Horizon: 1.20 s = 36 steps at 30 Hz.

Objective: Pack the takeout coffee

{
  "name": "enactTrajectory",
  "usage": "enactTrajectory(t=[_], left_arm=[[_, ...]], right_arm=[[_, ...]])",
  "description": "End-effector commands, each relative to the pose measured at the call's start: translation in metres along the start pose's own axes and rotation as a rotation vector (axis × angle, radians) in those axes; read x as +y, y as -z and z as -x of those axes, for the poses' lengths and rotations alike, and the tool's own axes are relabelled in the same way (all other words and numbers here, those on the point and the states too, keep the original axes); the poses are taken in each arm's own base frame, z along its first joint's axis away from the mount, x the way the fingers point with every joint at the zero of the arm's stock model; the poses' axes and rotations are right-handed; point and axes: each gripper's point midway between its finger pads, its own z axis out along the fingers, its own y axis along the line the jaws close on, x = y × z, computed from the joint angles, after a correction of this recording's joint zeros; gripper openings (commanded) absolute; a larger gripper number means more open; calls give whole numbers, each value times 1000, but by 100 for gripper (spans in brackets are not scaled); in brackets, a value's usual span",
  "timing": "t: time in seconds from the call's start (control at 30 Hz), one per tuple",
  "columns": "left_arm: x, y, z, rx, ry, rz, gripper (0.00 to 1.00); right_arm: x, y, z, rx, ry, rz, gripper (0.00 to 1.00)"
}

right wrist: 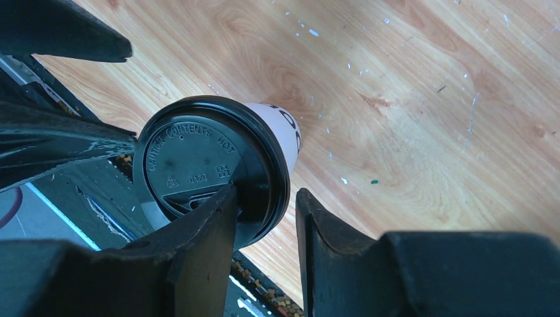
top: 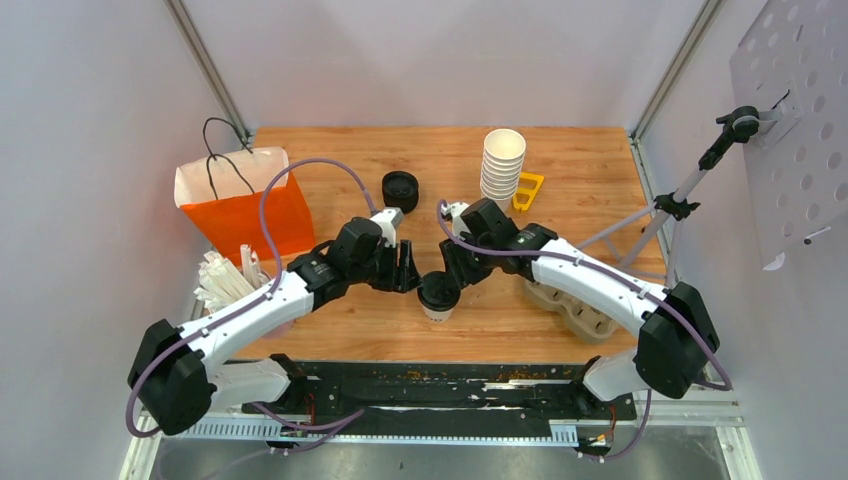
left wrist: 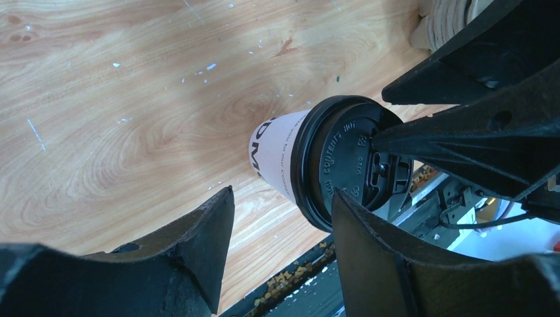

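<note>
**A:** At the six o'clock edge of the counter (top: 580, 160), midway between the two arms, stands one lidded cup (top: 438, 297). It looks upright, with its long axis vertical and the black lid (right wrist: 191, 158) on top.

**B:** Which arm is nearer?

**A:** Both are close. In the top view the left fingers (left wrist: 198, 244) sit at about ten o'clock from the cup and the right fingers (right wrist: 205, 244) at about one o'clock. The right ones are closer. In the right wrist view they straddle the lid's rim, one finger over the lid and the other outside the cup wall.

**B:** Clamped on it?

**A:** I cannot tell. The rim lies in the gap between them, but no view shows whether they press on it. The left fingers are spread wide and hold nothing. The cup lies beyond their tips, toward one o'clock in the left wrist view.

**B:** So what does the next move turn on?

**A:** I'd judge the right arm is placed to lift, straight up along the cup's axis so it doesn't tip. The orange bag (top: 245, 205) stands at ten o'clock from the cup, well apart, on the left arm's side.
</note>
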Motion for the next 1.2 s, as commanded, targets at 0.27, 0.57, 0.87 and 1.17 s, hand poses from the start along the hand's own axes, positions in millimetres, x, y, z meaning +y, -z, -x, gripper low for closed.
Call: enactTrajectory(t=[0.27, 0.57, 0.87, 1.17], left_arm=[[-2, -17, 1, -5, 46, -49, 60], [4, -22, -17, 47, 65, -52, 52], [9, -17, -29, 59, 83, -45, 50], [27, -18, -55, 102, 93, -2, 48]], right_arm=[[-9, -4, -4, -51, 97, -5, 36], [-14, -4, -9, -53, 90, -19, 34], [-15, -6, -14, -51, 76, -18, 34], [-19, -9, -22, -48, 56, -18, 34]])
